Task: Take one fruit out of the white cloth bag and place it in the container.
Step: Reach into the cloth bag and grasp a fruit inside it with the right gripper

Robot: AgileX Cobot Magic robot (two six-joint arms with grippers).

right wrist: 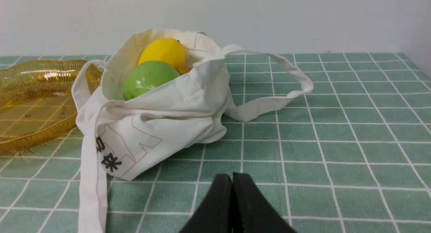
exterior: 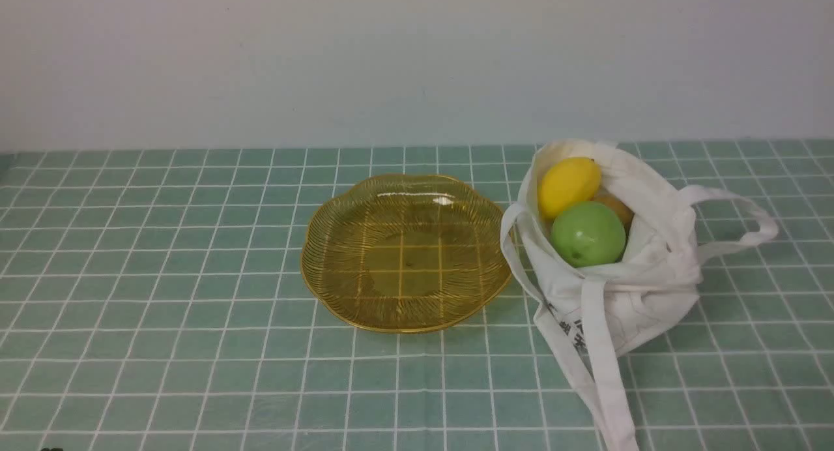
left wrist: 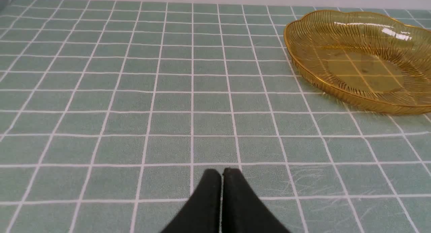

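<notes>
The glossy green apple (exterior: 588, 233) (right wrist: 148, 79) lies in the open mouth of the white cloth bag (exterior: 625, 288) (right wrist: 158, 128), in front of a yellow lemon (exterior: 568, 185) (right wrist: 163, 52). A brown fruit (exterior: 616, 207) peeks out behind them. The amber ribbed dish (exterior: 405, 252) (left wrist: 360, 58) (right wrist: 32, 101) sits empty just left of the bag. Neither arm shows in the front view. My left gripper (left wrist: 222, 170) is shut with nothing in it, low over the cloth, short of the dish. My right gripper (right wrist: 232, 175) is shut and empty too, a little in front of the bag.
A green tablecloth with a white grid (exterior: 163, 275) covers the table up to a pale wall (exterior: 391, 60). One bag strap (exterior: 609, 386) trails toward the front edge; the other loops out to the right (exterior: 736, 226).
</notes>
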